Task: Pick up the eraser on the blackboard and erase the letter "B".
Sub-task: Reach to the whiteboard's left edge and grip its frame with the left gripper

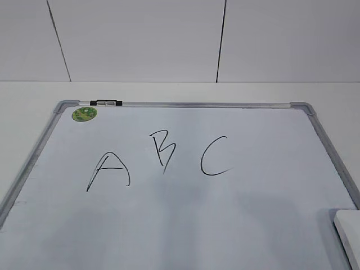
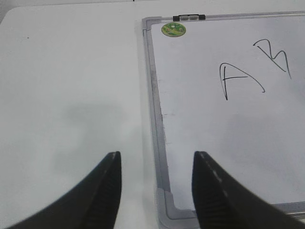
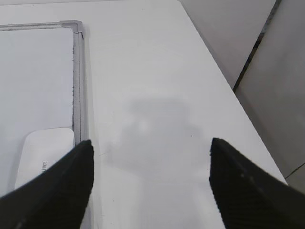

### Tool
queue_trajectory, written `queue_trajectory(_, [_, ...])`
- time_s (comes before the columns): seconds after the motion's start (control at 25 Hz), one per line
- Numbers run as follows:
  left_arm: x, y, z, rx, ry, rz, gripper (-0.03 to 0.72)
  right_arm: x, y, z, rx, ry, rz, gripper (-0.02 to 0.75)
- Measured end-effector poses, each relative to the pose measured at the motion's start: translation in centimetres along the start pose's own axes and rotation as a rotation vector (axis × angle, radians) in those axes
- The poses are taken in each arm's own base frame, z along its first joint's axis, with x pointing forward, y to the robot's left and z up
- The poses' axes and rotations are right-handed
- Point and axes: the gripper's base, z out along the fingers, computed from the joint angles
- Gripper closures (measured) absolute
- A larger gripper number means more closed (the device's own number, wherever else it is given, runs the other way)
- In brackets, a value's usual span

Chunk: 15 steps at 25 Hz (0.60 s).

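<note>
The blackboard [image 1: 185, 225] is a white dry-erase board with a grey frame, lying flat on the table; it also shows in the left wrist view [image 2: 228, 133] and the right wrist view [image 3: 33, 71]. The letter "B" [image 1: 163, 149] is thin black marker between "A" [image 1: 108, 171] and "C" [image 1: 215, 157]; it also shows in the left wrist view [image 2: 273, 56]. The white eraser [image 1: 350, 228] lies on the board's near right corner and shows in the right wrist view [image 3: 42, 155]. My left gripper [image 2: 156, 164] is open above the board's near left corner. My right gripper [image 3: 151, 151] is open, just right of the eraser.
A black-and-clear marker [image 1: 106, 103] lies on the board's far frame near a round green sticker [image 1: 84, 113]. The white table [image 2: 71, 95] extends left of the board. To the right, the table's edge [image 3: 238, 100] meets a panelled wall.
</note>
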Motion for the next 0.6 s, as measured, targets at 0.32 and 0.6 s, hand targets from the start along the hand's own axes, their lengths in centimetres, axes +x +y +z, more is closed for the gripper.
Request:
queue_trajectory(0.32, [0.00, 0.00, 0.00, 0.000, 0.000, 0.000, 0.328, -0.02, 0.00, 0.00, 0.000, -0.002, 0.000, 0.144])
queue_trajectory(0.6, [0.00, 0.00, 0.00, 0.000, 0.000, 0.000, 0.328, 0.12, 0.73, -0.03, -0.081, 0.015, 0.037, 0.144])
